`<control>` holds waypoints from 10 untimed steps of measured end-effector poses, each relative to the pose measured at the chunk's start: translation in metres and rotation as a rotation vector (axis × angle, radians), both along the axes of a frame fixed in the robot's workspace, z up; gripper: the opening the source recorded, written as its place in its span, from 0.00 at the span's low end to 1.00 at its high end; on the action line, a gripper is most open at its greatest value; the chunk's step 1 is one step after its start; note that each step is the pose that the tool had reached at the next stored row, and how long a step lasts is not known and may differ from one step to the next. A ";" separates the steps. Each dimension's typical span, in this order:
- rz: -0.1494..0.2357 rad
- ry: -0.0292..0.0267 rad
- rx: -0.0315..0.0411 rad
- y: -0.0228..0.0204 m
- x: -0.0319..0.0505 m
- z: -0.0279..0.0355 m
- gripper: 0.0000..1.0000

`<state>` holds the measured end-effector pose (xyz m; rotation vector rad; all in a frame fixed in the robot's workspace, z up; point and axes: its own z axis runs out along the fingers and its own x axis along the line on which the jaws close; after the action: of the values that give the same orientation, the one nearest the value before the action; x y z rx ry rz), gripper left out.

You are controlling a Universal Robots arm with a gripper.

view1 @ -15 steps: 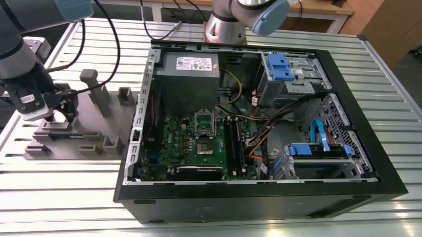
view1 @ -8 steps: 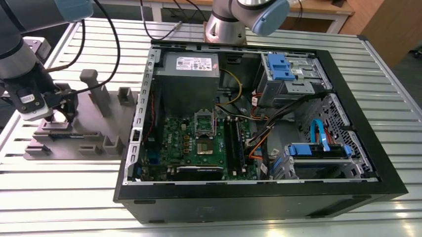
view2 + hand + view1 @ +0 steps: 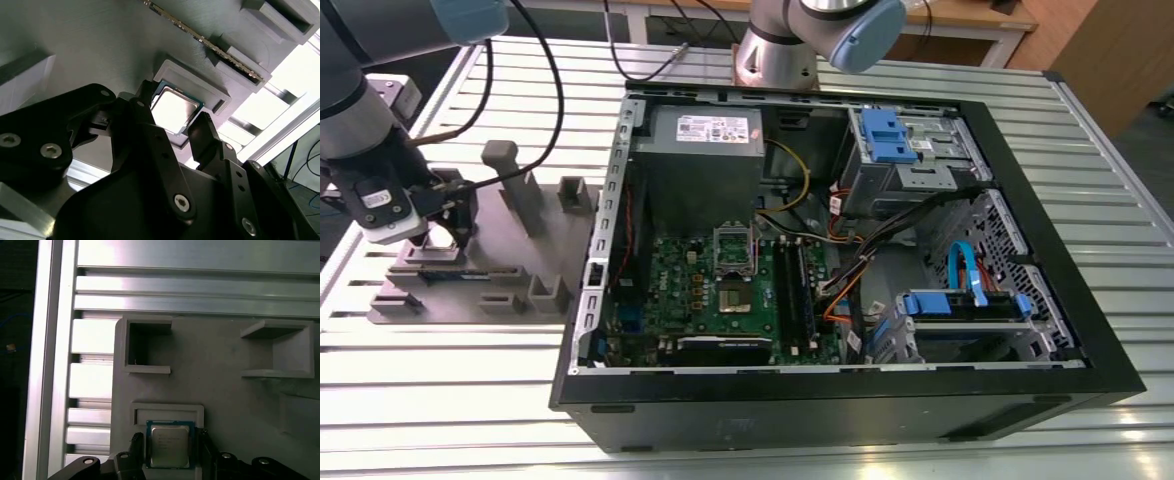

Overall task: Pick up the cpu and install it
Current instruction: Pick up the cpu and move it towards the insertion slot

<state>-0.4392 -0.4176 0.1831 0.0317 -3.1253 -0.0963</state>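
1. The cpu (image 3: 170, 445) lies flat in a shallow square recess of the grey tray (image 3: 494, 290). The tray sits on the slatted worktop (image 3: 454, 350), at the exterior view's left of the open case (image 3: 1067, 330).
2. The gripper (image 3: 173, 106) hangs straight over that recess, so the chip lies directly between the fingers (image 3: 137, 445), one at each of two opposite edges.
3. The fingers are drawn in. In the first wrist view each one sits right against the chip's rim, so I judge that they are already pinching it.
4. The chip is close to square, so it has no real long axis. Its sides run parallel to the finger faces, which makes the grip look squared up.
5. It has a bright silver lid with a faint marking, on a thin teal-green border, and it sits level with no corner lifted.
6. The socket (image 3: 735, 270) is on the green board inside the case, well apart from the tray, with the case wall between them.
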 end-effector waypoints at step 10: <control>0.000 -0.0006 0.0012 0.0008 -0.0008 -0.0001 0.56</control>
<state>-0.4400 -0.4168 0.1830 0.0319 -3.1258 -0.0981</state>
